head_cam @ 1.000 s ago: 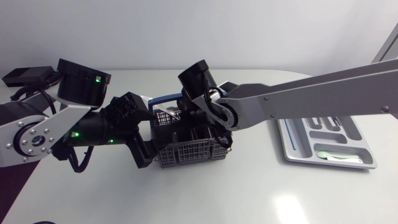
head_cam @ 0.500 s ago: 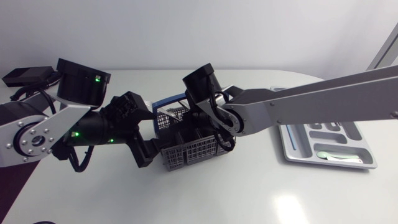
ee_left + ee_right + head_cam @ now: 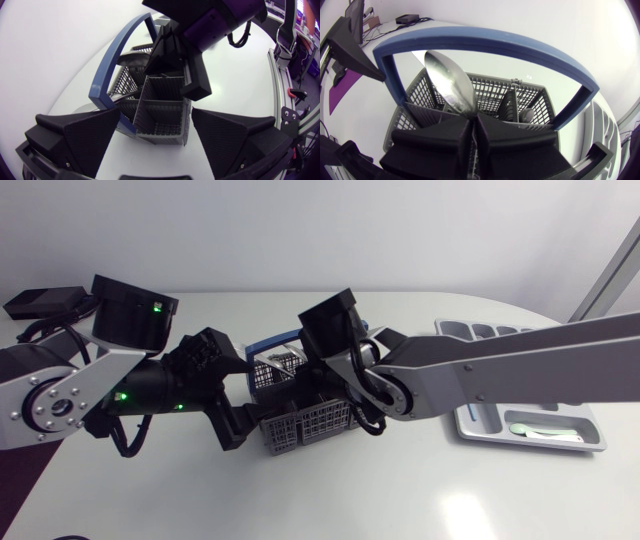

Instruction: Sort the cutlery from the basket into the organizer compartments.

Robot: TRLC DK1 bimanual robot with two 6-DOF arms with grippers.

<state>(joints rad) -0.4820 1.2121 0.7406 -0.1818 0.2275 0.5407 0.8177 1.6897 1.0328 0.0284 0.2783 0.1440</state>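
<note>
A grey mesh cutlery basket (image 3: 310,423) with a blue handle (image 3: 268,345) stands mid-table, a little tilted. My right gripper (image 3: 320,385) reaches down into it from above. In the right wrist view this gripper (image 3: 474,122) is shut on a metal spoon (image 3: 451,86), whose bowl stands up under the blue handle (image 3: 485,40). Another utensil (image 3: 527,116) sits in a far compartment. My left gripper (image 3: 160,145) is open, its broad fingers (image 3: 75,140) either side of the basket (image 3: 160,112). The grey organizer (image 3: 478,418) lies at the right.
A pale utensil (image 3: 545,432) lies in the organizer's front compartment. My left arm (image 3: 70,385) fills the table's left side, and my right arm (image 3: 500,365) spans from the right edge to the basket. A black box (image 3: 40,302) sits at the far left.
The right gripper has closed on the spoon and its wrist has shifted slightly right. The basket has tipped and slid a little. The left arm has stayed put.
</note>
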